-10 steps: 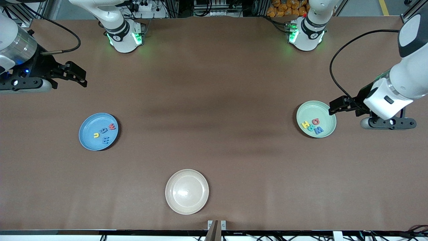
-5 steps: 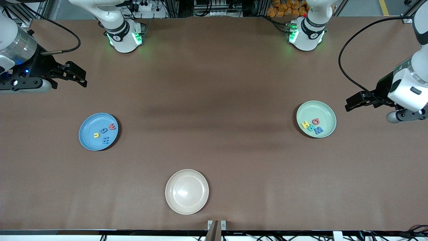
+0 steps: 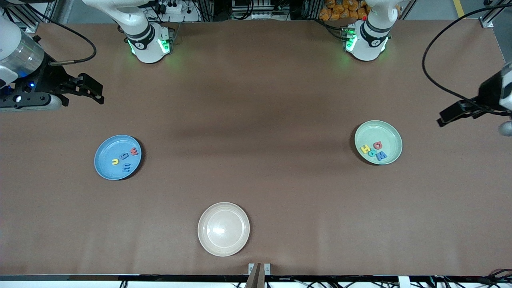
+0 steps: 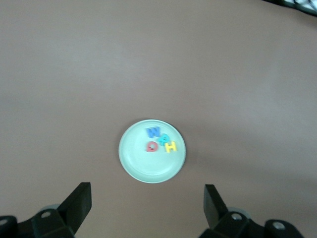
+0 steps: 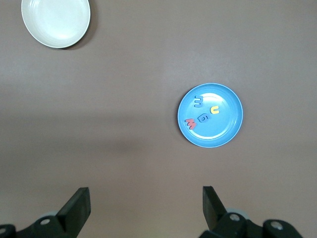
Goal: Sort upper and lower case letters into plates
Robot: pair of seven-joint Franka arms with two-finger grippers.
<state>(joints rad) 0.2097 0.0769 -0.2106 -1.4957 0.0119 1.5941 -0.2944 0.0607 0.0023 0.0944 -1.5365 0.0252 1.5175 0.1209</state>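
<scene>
1. The tabletop point(image 3: 256, 120) is covered by a matt brown sheet, smooth and without shine.
2. The cream plate point(image 3: 223, 229), toward six o'clock of the front view, looks like smooth plastic with a soft gloss spot at its middle.
3. The blue plate point(image 3: 105, 168) and the mint plate point(image 3: 394, 136) look smooth and satin.
4. The letters point(image 3: 374, 149) look like matt foam or plastic.
5. Each pincer has matt black fingers point(image 4: 79, 203).

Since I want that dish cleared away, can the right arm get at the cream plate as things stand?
Probably yes: the right gripper is open and empty, the cream plate is empty, and only bare table lies between them, though whether it reaches that far is uncertain.
</scene>
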